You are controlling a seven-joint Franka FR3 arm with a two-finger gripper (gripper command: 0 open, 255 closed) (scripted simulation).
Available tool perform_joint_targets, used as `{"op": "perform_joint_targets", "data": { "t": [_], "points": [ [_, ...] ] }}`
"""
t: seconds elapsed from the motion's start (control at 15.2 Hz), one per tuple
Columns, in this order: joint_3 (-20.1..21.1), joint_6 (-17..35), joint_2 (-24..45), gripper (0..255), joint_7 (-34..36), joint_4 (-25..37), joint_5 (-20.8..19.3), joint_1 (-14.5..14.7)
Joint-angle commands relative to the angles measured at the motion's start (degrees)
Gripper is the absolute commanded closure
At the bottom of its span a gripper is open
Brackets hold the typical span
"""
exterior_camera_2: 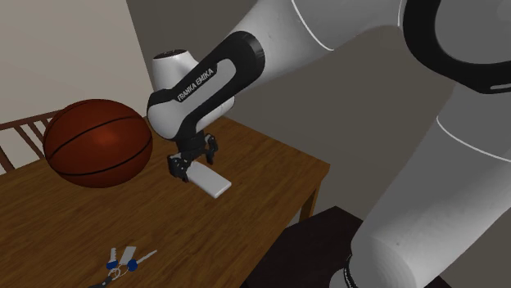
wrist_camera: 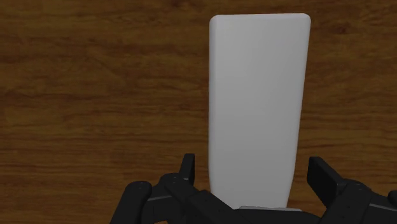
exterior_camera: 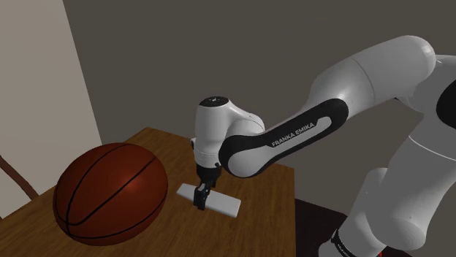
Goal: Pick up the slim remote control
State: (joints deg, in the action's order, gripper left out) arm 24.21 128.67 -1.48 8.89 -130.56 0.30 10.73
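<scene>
The slim remote control (exterior_camera: 223, 204) is a plain white flat slab lying on the brown wooden table (exterior_camera: 256, 219), beside the basketball. My black gripper (exterior_camera: 201, 198) points straight down over one end of it. In the second exterior view the gripper (exterior_camera_2: 184, 169) sits low over the remote's (exterior_camera_2: 213, 184) end nearer the ball. In the wrist view the remote (wrist_camera: 257, 95) runs lengthwise away from the gripper (wrist_camera: 254, 175). The two fingers stand open on either side of its near end, with a small gap on each side.
A large orange-brown basketball (exterior_camera: 109, 191) rests on the table close to the gripper. A bunch of keys with blue tags (exterior_camera_2: 123, 262) lies near the table's (exterior_camera_2: 270, 164) front edge. A wooden chair back (exterior_camera_2: 20, 135) stands behind the ball.
</scene>
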Motion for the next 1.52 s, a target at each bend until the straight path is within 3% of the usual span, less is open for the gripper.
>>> {"op": "perform_joint_targets", "data": {
  "t": [0.0, 0.59, 1.45],
  "points": [
    [0.0, 0.4, 0.3, 255, 0.2, -0.1, -0.2, 0.0],
    [0.0, 0.3, 0.2, 255, 0.1, -0.2, -0.1, 0.0],
    [-0.5, -9.7, -5.0, 255, -1.7, 5.2, 2.2, 0.0]
  ]
}}
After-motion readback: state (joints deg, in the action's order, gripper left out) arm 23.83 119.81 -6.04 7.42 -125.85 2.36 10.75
